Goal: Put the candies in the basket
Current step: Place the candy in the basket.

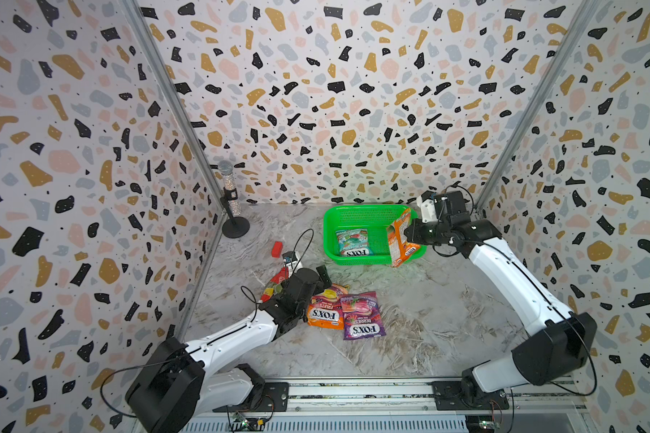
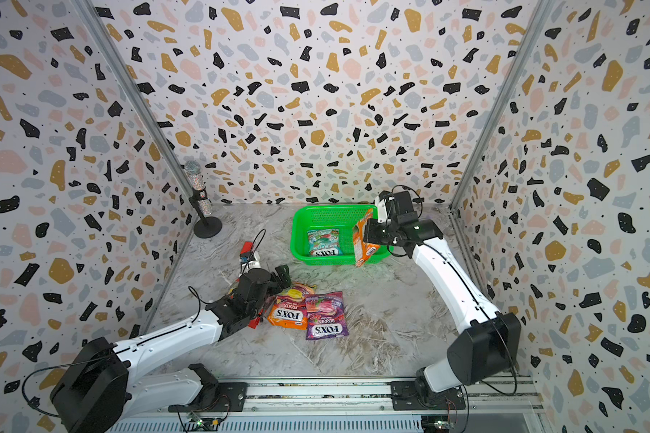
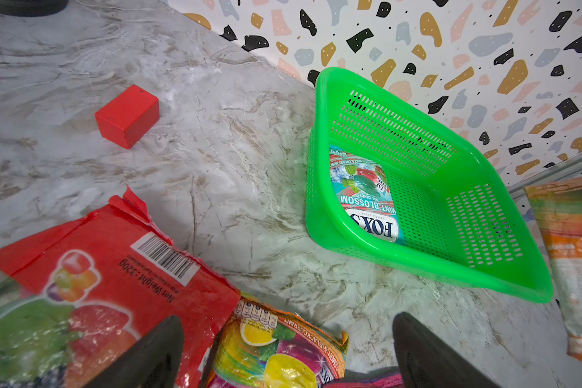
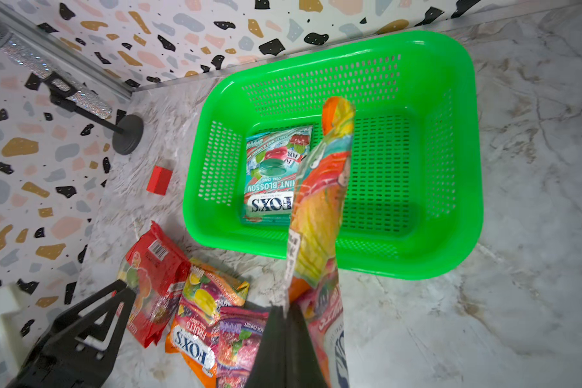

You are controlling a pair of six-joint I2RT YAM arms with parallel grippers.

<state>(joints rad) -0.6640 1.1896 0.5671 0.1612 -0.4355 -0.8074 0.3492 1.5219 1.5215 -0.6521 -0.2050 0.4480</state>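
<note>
Right hand [image 4: 284, 314] pinches orange bag [image 4: 320, 208] hanging over basket [image 4: 464, 100] rim.

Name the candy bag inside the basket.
The teal Mint Blossom bag, flat on the basket floor; others lie on the table or hang in the right gripper.

Two white-and-black arms
Left arm [image 1: 233, 335] and right arm [image 1: 515, 281]: white shells, boxy black joints, thin black cables [image 1: 101, 388] looping loose.

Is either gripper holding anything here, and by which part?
The right gripper is shut on the orange candy bag, pinching one edge. The left gripper is open, holding nothing.
</note>
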